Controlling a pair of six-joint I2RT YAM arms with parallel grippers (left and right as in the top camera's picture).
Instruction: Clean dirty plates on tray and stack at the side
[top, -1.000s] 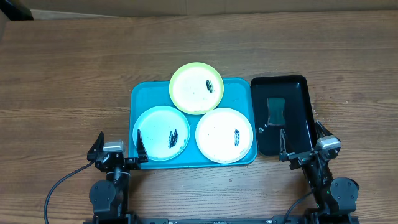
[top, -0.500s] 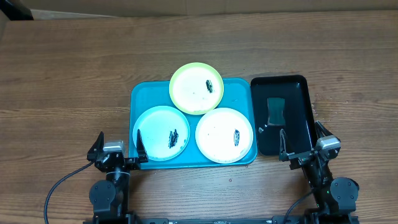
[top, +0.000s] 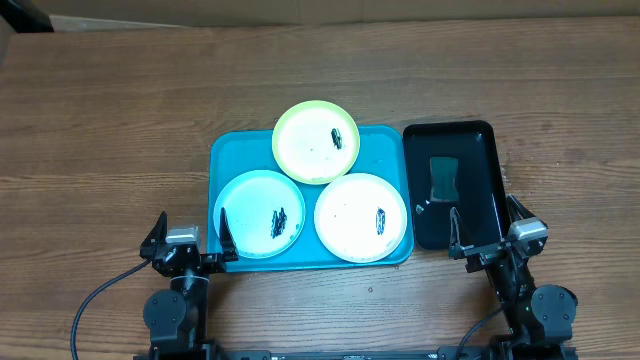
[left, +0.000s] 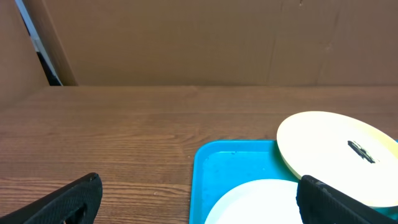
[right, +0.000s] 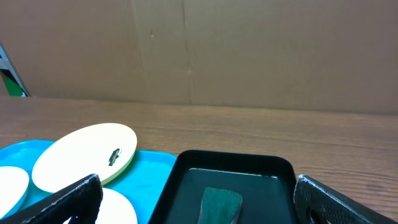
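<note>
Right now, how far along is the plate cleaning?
Nothing looks done: the lime-green plate, light blue plate and white plate lie on the tray with dark specks, none stacked aside. Nothing in hand: left gripper and right gripper are open, empty. Left: wiping and stacking all three.

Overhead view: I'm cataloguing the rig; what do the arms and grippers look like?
The left arm and right arm are black with round joint housings. The left gripper and right gripper each have two black tapered fingers flanking a small silver-grey block. Black cables curve out beside the bases. No markings legible.
</note>
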